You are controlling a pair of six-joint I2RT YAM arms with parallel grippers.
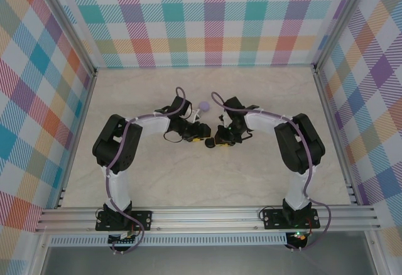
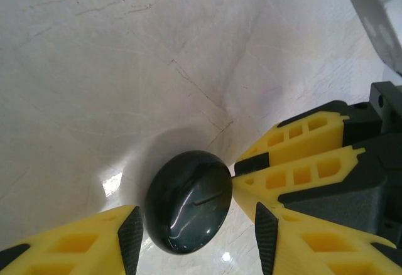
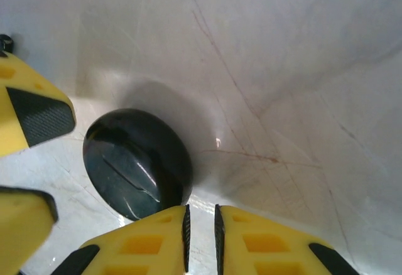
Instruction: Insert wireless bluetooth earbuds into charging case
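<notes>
Step, judged: opening black case (image 2: 188, 207) | left gripper (image 2: 198, 234) fingers apart, straddling case | right gripper (image 3: 201, 225) fingers together, beside case | advice: clamp case first, then pry gently.

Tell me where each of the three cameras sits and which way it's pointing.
Top external: above and behind the arms, looking down at the table; left arm and right arm show from base to gripper.
Left wrist: on the left arm, looking down past the open left gripper at the black case.
Right wrist: on the right arm, looking down past the shut right gripper at the same case.
Shared: both wrist views see that case and the other arm's gripper.
</notes>
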